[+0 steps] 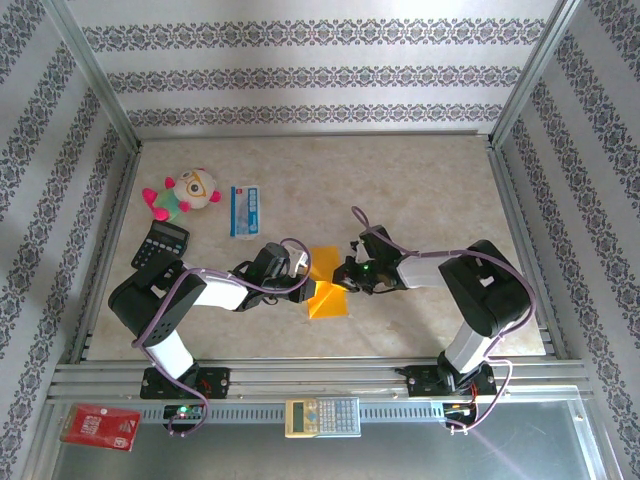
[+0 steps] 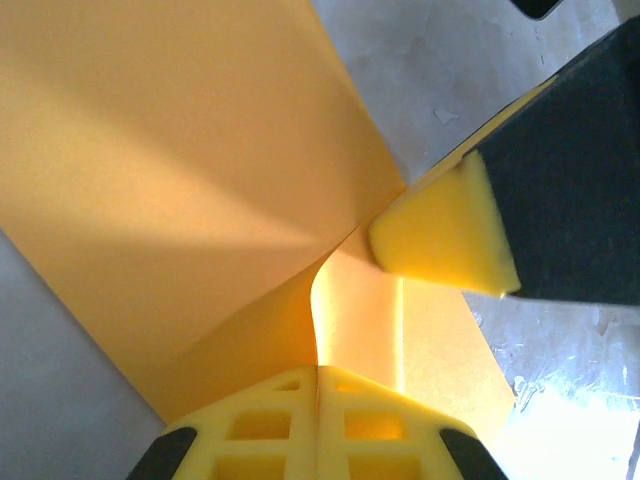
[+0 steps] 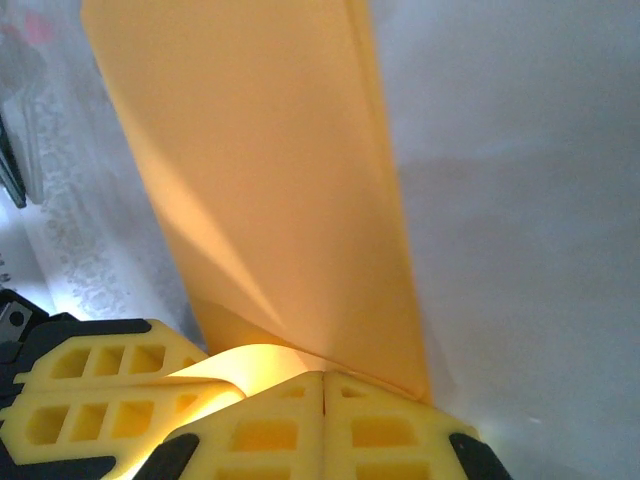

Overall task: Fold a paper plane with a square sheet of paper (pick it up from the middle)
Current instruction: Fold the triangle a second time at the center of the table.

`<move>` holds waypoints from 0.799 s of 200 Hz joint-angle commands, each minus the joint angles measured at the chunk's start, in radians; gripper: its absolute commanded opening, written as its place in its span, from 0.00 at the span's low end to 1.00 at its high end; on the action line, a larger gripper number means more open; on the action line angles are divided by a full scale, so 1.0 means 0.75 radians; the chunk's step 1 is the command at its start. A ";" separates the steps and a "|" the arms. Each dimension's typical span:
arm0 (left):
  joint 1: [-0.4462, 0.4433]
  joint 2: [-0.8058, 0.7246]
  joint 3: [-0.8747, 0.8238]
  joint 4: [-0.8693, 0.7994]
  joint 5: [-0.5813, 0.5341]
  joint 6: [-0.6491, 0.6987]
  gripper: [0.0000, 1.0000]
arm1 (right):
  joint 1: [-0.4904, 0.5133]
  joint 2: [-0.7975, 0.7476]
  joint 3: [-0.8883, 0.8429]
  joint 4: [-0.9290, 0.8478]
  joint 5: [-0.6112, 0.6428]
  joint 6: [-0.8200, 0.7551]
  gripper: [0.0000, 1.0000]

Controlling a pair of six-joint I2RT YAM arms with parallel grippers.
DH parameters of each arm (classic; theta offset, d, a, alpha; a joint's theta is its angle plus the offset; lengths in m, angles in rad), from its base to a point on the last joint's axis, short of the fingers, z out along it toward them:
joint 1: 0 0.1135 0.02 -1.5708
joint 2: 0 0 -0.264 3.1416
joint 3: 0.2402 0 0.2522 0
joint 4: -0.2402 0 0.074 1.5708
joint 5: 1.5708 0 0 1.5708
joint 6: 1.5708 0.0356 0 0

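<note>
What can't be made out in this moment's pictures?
- Square sheet of paper: in the top view its middle is hidden under the left gripper and right gripper, so its creases are unclear.
- The paper's outline: in both wrist views it is cut off by the frame edges.
- Packet print and calculator keys: too small in the top view.

Orange-yellow paper (image 2: 180,150) tight in the closed left gripper (image 2: 318,372), right gripper (image 2: 440,235) against its fold.
</note>
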 commanded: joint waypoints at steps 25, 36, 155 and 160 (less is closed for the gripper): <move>0.018 0.099 -0.046 -0.232 -0.212 0.054 0.00 | 0.020 -0.127 0.003 -0.040 0.026 -0.026 0.05; 0.017 0.098 -0.046 -0.231 -0.214 0.051 0.00 | 0.044 -0.142 0.005 -0.039 0.033 -0.021 0.05; 0.018 0.101 -0.040 -0.235 -0.210 0.054 0.00 | 0.088 0.034 0.014 0.014 0.033 -0.035 0.05; 0.018 0.101 -0.040 -0.234 -0.208 0.053 0.00 | 0.079 0.032 0.010 0.012 0.033 -0.039 0.05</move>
